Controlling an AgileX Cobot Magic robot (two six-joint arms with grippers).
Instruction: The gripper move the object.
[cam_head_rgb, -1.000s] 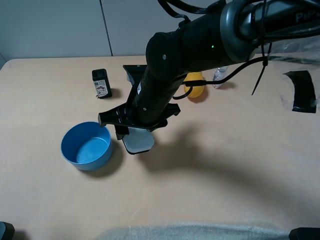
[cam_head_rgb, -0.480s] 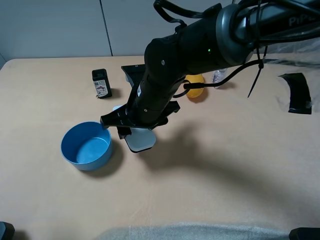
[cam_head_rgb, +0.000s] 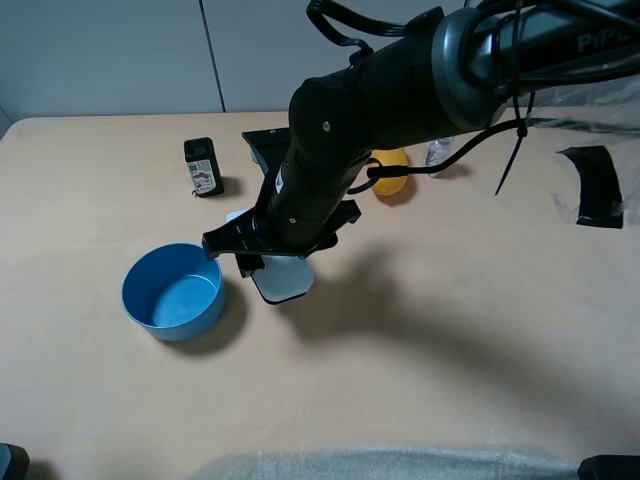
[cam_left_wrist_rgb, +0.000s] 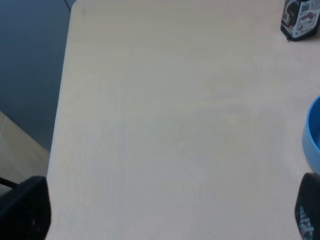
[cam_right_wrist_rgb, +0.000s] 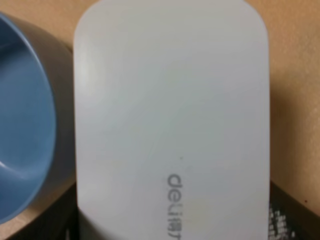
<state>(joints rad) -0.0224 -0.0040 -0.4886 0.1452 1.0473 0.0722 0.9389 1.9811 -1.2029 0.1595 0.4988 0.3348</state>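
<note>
The white oblong case is held tilted over the tan table right beside the blue bowl. My right gripper, a black blocky claw on a thick black arm, reaches across from the right and hangs over the case, hiding most of it. In the right wrist view the case fills the picture, its long side against the bowl. The right gripper has a dark finger pressed to each side of the case. My left gripper is open over bare table.
A small black labelled box stands at the back left, also seen as the box in the left wrist view. An orange fruit and a clear bottle sit behind the arm. A black strip lies far right.
The right arm has shifted slightly to the right with the case under it, mostly in the first half second; since then it has hardly moved.
</note>
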